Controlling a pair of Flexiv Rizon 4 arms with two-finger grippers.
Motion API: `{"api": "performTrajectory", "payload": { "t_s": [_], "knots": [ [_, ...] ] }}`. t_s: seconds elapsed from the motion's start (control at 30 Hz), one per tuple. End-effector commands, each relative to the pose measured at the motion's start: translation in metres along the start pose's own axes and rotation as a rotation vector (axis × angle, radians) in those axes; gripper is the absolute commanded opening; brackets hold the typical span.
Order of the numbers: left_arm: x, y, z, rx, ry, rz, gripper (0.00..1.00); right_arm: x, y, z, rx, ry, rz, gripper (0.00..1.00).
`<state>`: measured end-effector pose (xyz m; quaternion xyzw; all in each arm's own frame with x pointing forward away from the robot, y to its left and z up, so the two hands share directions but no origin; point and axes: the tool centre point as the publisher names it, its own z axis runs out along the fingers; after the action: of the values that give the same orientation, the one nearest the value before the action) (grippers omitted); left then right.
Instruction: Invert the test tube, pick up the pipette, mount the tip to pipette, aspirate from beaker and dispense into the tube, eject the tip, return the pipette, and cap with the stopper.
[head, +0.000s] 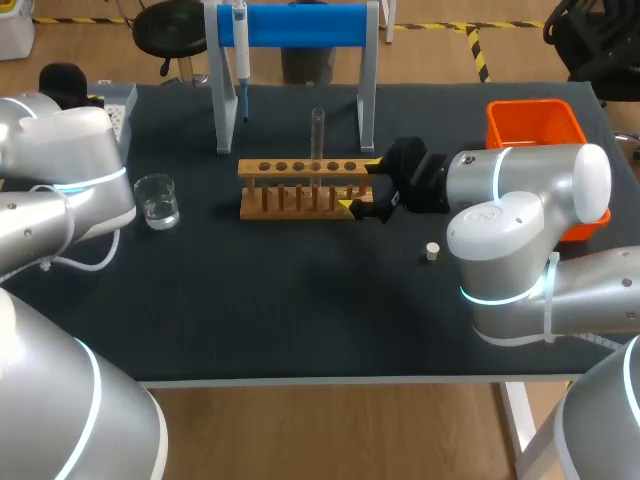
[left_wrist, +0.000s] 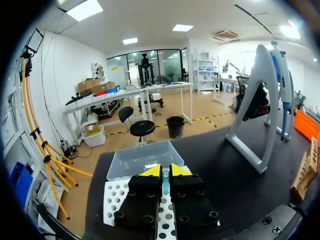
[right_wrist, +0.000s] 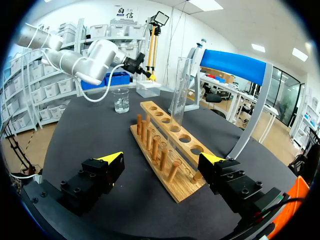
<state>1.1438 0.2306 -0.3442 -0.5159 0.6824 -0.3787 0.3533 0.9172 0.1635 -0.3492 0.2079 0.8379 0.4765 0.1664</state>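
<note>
- Progress: tube (head: 318, 135) stood upright, mouth up, in a hole of the rack (head: 300, 200) mid tabletop. I judged the invert step done.
- Pipette (head: 241, 45) hung on the stand (head: 300, 25) at the far edge, not picked up.
- Left to do, by my read: pick up, mount tip, aspirate, dispense, eject, return, cap.
- Beaker (head: 157, 200) sat left of the rack with liquid in it, nothing touching it.
- Stopper (head: 432, 251) lay loose on the mat toward the right edge, well apart from the tube.
- Right arm reached in low and level from the right edge. The right gripper (head: 360, 186) was at the rack's right end, released, with one finger on each long side of the rack. It gripped nothing and the tube was ahead of it.
- Left arm was at the far left corner, with the left gripper (left_wrist: 165, 170) over the tip box (left_wrist: 117, 197).
- Left gripper was clenched to a thin gap. Something bluish showed in the gap and I couldn't tell what it was.
- Bin (head: 535, 125) sat at the far right corner, ready for the tip.
</note>
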Motion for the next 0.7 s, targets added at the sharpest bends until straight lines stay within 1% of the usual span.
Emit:
{"api": "performTrajectory", "payload": {
  "t_s": [0.03,0.33,0.7],
  "knots": [
    [0.001,0.001,-0.005,0.011,-0.007,0.000,0.00,0.000,0.000,-0.001,0.003,0.002,0.000,1.00],
    [-0.001,-0.005,-0.009,0.023,-0.018,0.004,0.00,0.000,0.000,-0.001,0.003,0.002,0.000,1.00],
    [-0.001,-0.018,-0.014,0.052,-0.034,0.023,0.00,0.000,0.000,-0.001,0.003,0.002,0.000,1.00]
  ]
}}
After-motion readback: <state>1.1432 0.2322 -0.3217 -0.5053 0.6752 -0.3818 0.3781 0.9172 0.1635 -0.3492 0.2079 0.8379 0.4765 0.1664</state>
